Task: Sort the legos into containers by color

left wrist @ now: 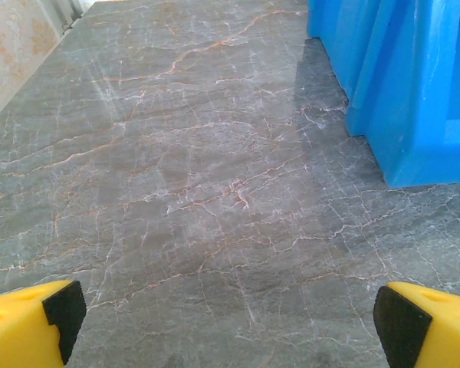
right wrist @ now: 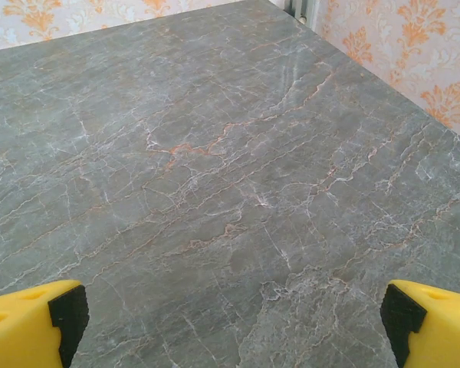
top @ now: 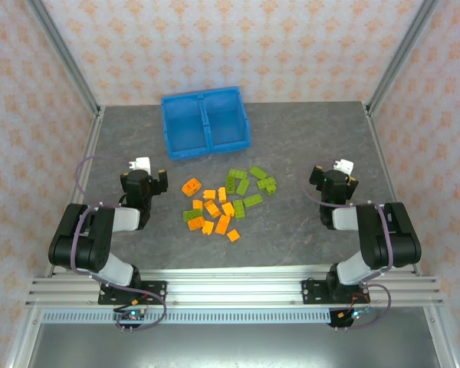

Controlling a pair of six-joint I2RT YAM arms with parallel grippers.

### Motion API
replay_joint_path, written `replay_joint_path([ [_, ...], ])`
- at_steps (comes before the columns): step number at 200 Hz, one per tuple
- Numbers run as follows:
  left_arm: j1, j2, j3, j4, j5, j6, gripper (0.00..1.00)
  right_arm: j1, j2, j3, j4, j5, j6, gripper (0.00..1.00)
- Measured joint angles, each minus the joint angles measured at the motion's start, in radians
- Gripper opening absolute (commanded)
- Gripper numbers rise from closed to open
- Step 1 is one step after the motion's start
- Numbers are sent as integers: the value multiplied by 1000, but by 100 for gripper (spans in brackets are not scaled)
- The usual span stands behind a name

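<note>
Orange legos point(top: 215, 208) and green legos point(top: 249, 184) lie scattered in one loose pile at the table's middle. The blue bin point(top: 205, 123) stands behind them, its left compartment point(top: 185, 129) and right compartment point(top: 225, 123) both without bricks. My left gripper point(top: 147, 182) rests left of the pile, open, with bare table between its yellow fingers point(left wrist: 31, 326). The bin's near corner point(left wrist: 414, 92) rises at the right of the left wrist view. My right gripper point(top: 336, 182) sits right of the pile, open over bare table, its yellow fingers point(right wrist: 433, 322) wide apart.
The grey marble table point(top: 291, 146) is framed by aluminium posts and patterned walls point(top: 31, 115). A metal rail point(top: 230, 287) runs along the near edge by both arm bases.
</note>
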Motion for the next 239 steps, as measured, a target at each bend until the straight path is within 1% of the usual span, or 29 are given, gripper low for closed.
replay_joint_path([
  [100,0,0,0,0,0,0,100,0,0,0,0,0,0,99],
  [114,0,0,0,0,0,0,100,0,-10,6,-27,0,0,99],
  [132,0,0,0,0,0,0,100,0,-84,44,-152,4,1,99],
  [160,0,0,0,0,0,0,100,0,-309,91,-285,10,33,99],
  [171,0,0,0,0,0,0,100,0,-401,135,-398,4,87,99],
  [182,0,0,1,0,10,1,100,0,-467,220,-556,-16,157,99],
  [197,0,-2,6,-3,25,3,100,1,-496,355,-742,-68,252,99],
  [209,-2,-19,11,-27,26,5,100,10,-494,449,-872,-151,316,99],
  [223,-16,-89,32,-119,14,3,100,35,-474,510,-982,-257,359,99],
  [239,-49,-204,93,-278,0,-11,100,90,-409,562,-1115,-376,378,100],
])
